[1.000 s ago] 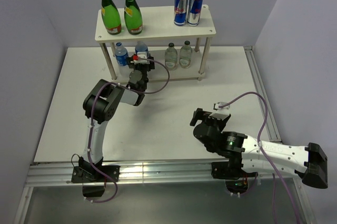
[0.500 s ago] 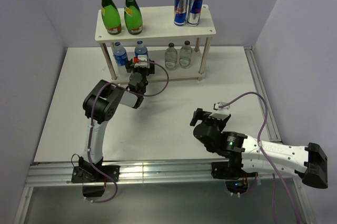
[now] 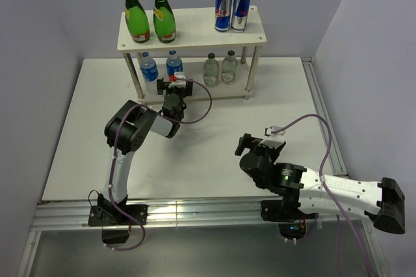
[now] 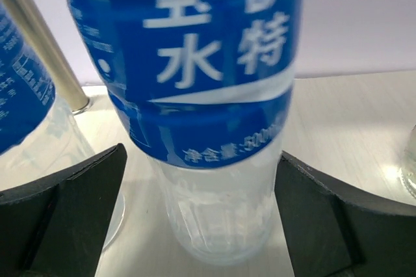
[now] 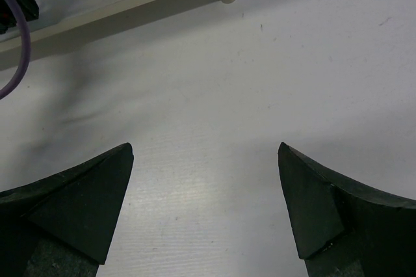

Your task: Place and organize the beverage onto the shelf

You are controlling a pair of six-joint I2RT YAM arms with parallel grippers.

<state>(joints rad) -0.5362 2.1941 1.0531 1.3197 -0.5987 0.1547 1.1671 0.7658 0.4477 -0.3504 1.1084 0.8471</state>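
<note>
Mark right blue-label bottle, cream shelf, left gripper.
Right clear plastic bottle with blue label (image 4: 208, 62): left wrist view, label.
Cream-white two-tier shelf (image 3: 195, 26): top external view, bare top board.
Left gripper (image 3: 175, 83): top external view, between fingertips.

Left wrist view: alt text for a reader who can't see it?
A clear plastic bottle with a blue label stands between the black fingers of the open left pincer. A second blue-labelled bottle and a shelf leg sit at left.

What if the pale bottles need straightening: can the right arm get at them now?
Probably yes: the right gripper is open and empty, only table lies between it and the pale bottles, and the left gripper sits further left.
</note>
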